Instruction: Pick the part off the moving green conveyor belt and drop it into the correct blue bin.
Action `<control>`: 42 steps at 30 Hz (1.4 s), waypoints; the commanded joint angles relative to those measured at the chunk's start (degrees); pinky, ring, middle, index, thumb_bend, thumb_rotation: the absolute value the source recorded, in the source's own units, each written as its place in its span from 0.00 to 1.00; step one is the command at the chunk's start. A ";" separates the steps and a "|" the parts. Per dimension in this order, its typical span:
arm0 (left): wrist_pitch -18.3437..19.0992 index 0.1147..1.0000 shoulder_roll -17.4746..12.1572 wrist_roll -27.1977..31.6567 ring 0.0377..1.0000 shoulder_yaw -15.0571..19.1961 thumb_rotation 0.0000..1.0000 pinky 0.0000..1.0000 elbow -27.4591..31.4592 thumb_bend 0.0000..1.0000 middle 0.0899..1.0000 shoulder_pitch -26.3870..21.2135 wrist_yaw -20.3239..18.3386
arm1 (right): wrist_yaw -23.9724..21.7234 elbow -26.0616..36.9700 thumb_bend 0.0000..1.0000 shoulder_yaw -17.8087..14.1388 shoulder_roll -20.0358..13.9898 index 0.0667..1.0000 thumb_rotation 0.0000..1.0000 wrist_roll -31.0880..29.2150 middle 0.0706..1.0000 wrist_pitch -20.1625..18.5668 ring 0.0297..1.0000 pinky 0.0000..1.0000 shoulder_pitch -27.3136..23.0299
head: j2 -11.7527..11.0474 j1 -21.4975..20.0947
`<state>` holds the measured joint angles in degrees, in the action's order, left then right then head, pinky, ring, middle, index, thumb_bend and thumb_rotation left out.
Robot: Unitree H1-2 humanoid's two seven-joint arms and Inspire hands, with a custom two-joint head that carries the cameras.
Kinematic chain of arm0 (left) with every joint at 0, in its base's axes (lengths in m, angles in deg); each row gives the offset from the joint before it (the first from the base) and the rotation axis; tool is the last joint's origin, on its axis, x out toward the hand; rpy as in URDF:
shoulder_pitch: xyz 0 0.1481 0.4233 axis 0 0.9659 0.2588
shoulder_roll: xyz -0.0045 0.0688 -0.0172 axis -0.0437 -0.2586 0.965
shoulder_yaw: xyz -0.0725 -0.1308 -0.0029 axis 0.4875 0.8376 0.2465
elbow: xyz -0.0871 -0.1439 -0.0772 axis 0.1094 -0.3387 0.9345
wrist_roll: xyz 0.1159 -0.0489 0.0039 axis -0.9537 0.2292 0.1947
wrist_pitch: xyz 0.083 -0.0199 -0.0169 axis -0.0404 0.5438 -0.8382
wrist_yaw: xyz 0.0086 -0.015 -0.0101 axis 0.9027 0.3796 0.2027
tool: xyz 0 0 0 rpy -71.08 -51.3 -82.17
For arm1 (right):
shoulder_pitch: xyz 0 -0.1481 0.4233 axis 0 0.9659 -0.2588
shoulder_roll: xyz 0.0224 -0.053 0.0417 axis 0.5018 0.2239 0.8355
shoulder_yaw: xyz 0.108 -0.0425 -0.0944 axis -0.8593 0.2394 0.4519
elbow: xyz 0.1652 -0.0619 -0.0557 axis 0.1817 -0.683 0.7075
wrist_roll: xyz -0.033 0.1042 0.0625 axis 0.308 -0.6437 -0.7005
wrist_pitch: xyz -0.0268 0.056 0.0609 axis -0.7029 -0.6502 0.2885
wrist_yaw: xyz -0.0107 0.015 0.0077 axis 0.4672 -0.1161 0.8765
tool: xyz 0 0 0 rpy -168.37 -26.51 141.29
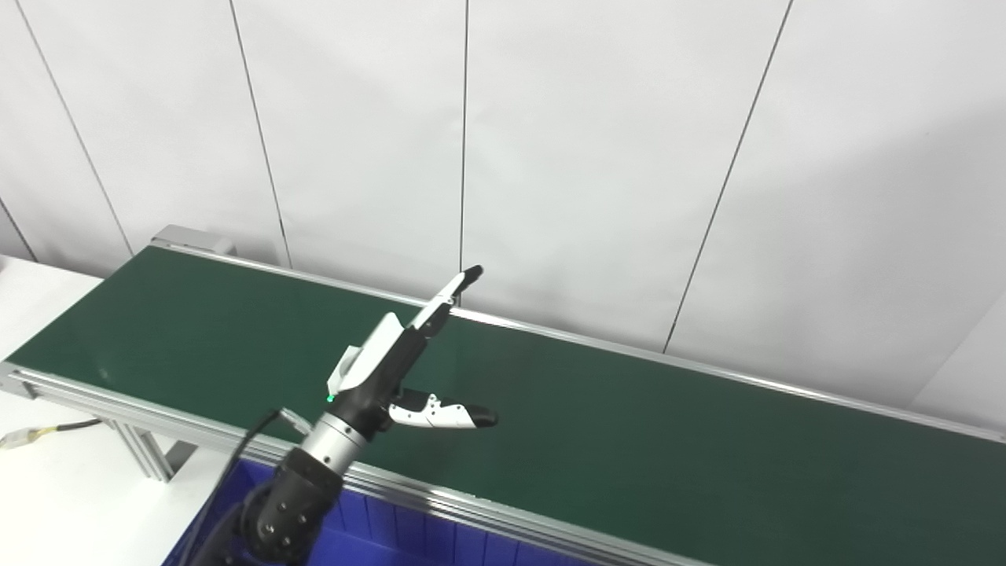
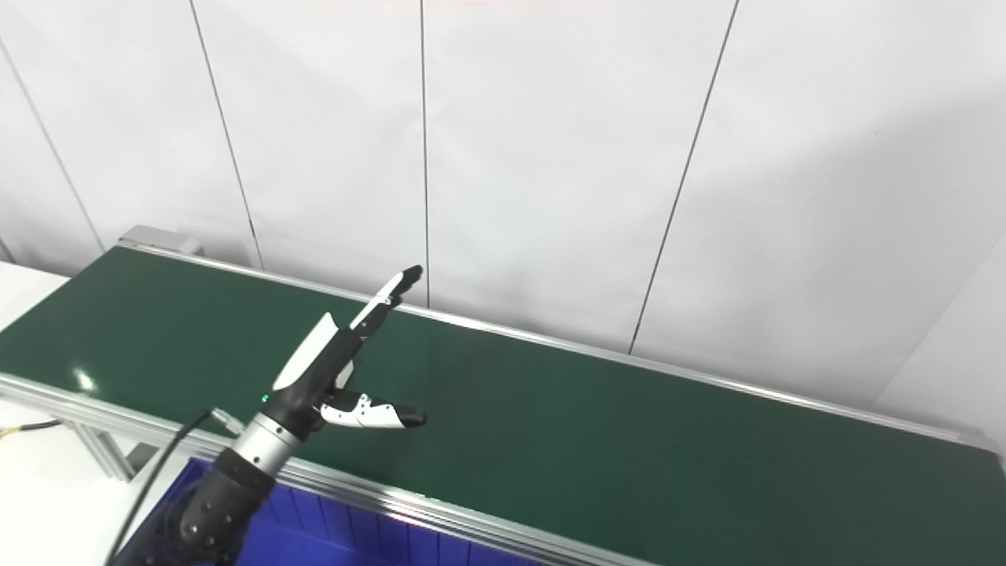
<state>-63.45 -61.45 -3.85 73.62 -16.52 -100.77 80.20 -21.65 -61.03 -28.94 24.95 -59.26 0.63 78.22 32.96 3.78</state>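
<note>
Green conveyor belt (image 1: 644, 424): running diagonally from upper left to lower right, framed by silver aluminium rails (image 1: 471, 503), its dark top carrying a white part; the task's part is mostly hidden behind the left hand, with an edge showing in both views. Left hand (image 1: 393, 369): reaching in from the lower left on a black and silver forearm (image 1: 314, 464), hanging over the near half of the belt, released and grasping nothing, with its fingers (image 1: 448, 299) stretching straight toward the far rail and the black-tipped thumb (image 1: 456, 417) sticking out to the right, well apart from them. A small green light is glowing at the wrist (image 1: 329, 398). Right hand: not showing in either view. Blue bin (image 1: 409, 534): sitting just below the near rail at the bottom edge, with only its ribbed inner wall showing. White surface (image 1: 71, 487): lying at the lower left, carrying the conveyor's leg (image 1: 149, 452) and a cable with a pale connector (image 1: 23, 436). White panelled wall (image 1: 597, 157): standing behind the belt, with thin dark seams dividing it.
</note>
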 commanded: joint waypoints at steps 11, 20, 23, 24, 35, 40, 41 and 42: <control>2.53 1.00 -4.64 -4.15 1.00 -0.08 0.40 0.93 -9.61 0.91 1.00 -9.75 -1.46 | 1.31 2.09 0.80 1.15 -0.01 1.00 0.94 0.55 0.98 3.01 0.96 1.00 -1.03 | 1.32 0.86; 6.08 1.00 -7.95 -11.61 1.00 -3.27 0.30 0.98 -14.63 0.94 1.00 -13.32 -2.30 | 0.84 2.46 0.78 1.20 -0.20 1.00 0.94 -0.19 0.98 3.01 0.96 1.00 -1.03 | 1.71 1.21; 5.29 0.99 -9.28 -13.97 1.00 -4.83 0.30 1.00 -17.17 0.95 1.00 -14.69 -2.03 | 0.52 2.55 0.77 1.02 -0.01 1.00 0.93 -0.70 0.98 3.01 0.97 1.00 -0.91 | 1.80 1.22; 5.47 0.99 -9.56 -14.55 1.00 -5.23 0.29 1.00 -17.80 0.96 1.00 -15.04 -2.09 | 0.48 2.59 0.76 1.00 0.00 1.00 0.93 -0.72 0.98 3.01 0.97 1.00 -0.87 | 1.80 1.22; 6.51 0.97 -11.33 -19.88 1.00 -9.85 0.21 1.00 -23.76 0.99 1.00 -17.57 -2.66 | -0.21 2.84 0.74 0.78 0.17 1.00 0.94 -1.29 0.99 3.01 0.97 1.00 -0.69 | 1.99 1.38; 7.14 0.96 -10.79 -22.19 1.00 -11.34 0.17 1.00 -25.99 0.96 1.00 -18.12 -1.14 | 0.43 3.01 0.74 0.85 0.18 1.00 0.94 -0.65 0.99 3.01 0.97 1.00 -0.58 | 2.03 1.43; 7.55 0.97 -10.61 -22.96 1.00 -11.77 0.15 1.00 -26.45 0.94 1.00 -18.27 -0.93 | 0.45 3.08 0.74 0.85 0.21 1.00 0.94 -0.65 0.99 3.01 0.97 1.00 -0.55 | 2.03 1.43; 8.12 0.97 -10.35 -23.62 1.00 -12.13 0.15 1.00 -26.65 0.94 1.00 -18.35 -0.88 | 0.51 3.19 0.74 0.93 0.17 1.00 0.94 -0.55 0.99 3.01 0.97 1.00 -0.50 | 2.02 1.39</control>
<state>-56.30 -71.07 -26.51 61.46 -43.75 -115.88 77.36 -20.97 -59.74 -28.13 24.64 -59.89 0.63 77.93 35.07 5.10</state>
